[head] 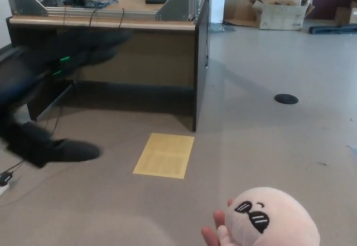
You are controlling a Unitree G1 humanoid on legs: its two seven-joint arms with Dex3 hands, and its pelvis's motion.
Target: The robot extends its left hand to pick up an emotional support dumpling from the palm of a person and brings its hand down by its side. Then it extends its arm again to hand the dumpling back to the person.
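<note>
— Hand point(56, 98) on the left: blurred, dark; whether its fingers are apart or closed, I cannot tell.
— Dumpling point(273, 217)?
— At four o'clock from it, well apart, resting on a person's palm point(220, 236) near the bottom edge.

Left hand point(53, 98) motion-blurred: black, thick fingers point(72, 150), small green marks on the dark arm.

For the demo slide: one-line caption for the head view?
Blurred left hand swings in toward plush dumpling on a person's palm.
</note>
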